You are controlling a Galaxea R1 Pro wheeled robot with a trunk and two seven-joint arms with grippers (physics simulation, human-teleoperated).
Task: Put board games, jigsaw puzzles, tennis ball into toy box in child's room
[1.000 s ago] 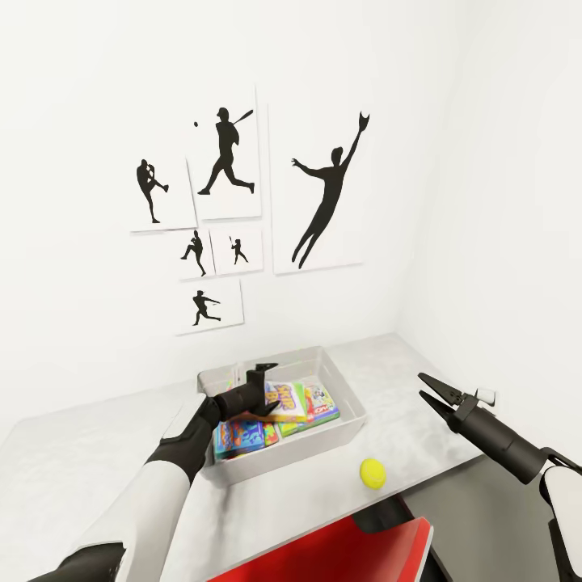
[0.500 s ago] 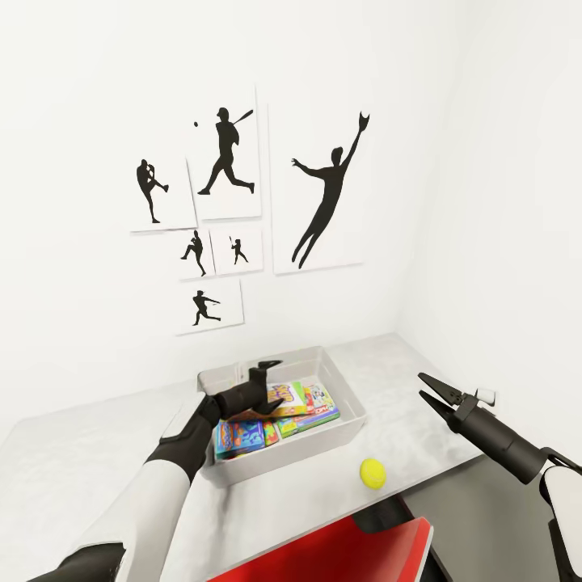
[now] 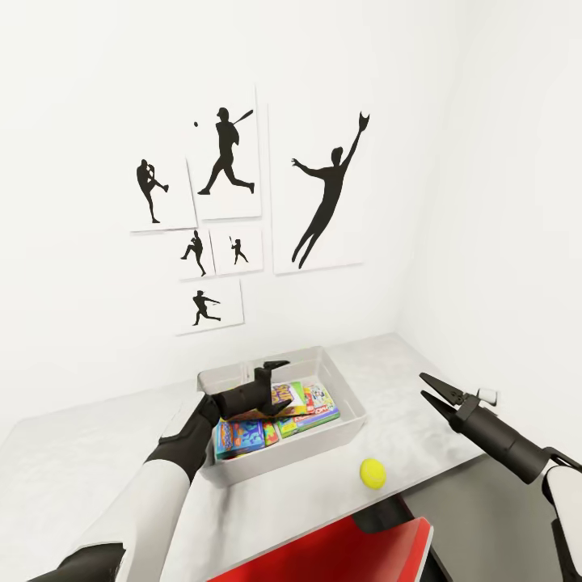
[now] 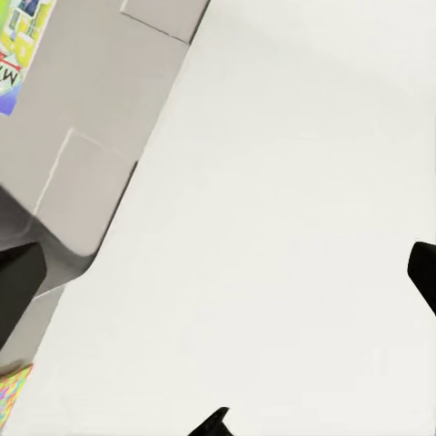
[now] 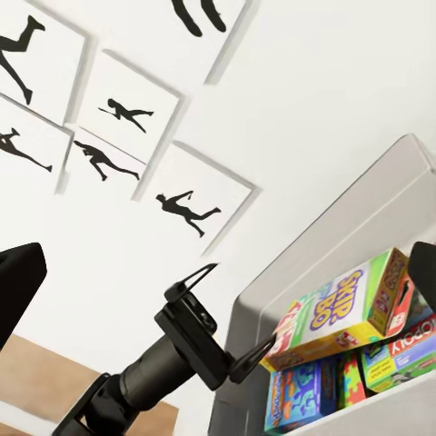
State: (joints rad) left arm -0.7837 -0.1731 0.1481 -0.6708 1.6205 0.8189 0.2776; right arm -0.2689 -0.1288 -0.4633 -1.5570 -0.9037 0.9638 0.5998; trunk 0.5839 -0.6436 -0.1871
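Tennis ball [image 3: 373, 473] looks light and round, likely to roll; grasp across its middle. Left gripper [image 3: 272, 383] and right gripper [image 3: 431, 391] are both spread, empty.

Walls: plain white, meeting in a corner at the right.
Wall pictures [image 3: 242, 210]: six white panels with black baseball-player silhouettes, clustered on the back wall.
Table [image 3: 73, 453]: pale grey top, set against the back wall.
Red furniture [image 3: 339, 554]: at the table's near edge.
Light: even, soft.
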